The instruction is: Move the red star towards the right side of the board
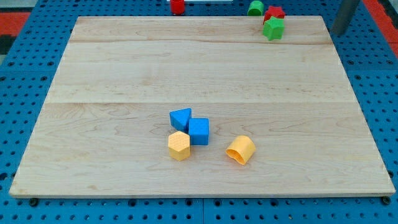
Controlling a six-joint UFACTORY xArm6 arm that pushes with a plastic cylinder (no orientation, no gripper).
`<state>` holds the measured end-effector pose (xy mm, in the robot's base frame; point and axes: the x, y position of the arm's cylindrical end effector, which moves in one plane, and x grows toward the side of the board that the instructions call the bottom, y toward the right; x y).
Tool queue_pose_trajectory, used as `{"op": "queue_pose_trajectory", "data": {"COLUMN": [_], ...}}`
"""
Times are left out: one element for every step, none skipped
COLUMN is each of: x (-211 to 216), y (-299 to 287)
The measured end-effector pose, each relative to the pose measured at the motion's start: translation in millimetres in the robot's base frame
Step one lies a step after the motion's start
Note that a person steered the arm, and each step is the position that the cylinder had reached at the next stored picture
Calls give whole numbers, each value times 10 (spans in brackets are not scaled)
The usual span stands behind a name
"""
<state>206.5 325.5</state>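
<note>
The red star [274, 12] lies at the view's top edge of the wooden board [124, 68], right of centre, partly hidden behind a green block [273, 28] that touches it from below. A second green block [255, 7] sits just to its left. My rod enters at the view's top right, and its tip [338, 32] rests beside the board's top right corner, well to the right of the red star and apart from every block.
A red block [178, 6] sits at the top edge near the centre. Near the board's lower middle a blue wedge [180, 117], a blue cube [199, 131] and a yellow hexagon [179, 145] cluster together. A yellow rounded block [240, 150] lies to their right.
</note>
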Motion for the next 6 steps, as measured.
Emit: {"op": "queue_pose_trajectory", "data": {"x": [-143,-152,-155,-146,-130,-135], "y": [-13,-518,-1121,-1788,-3155,-3408]}}
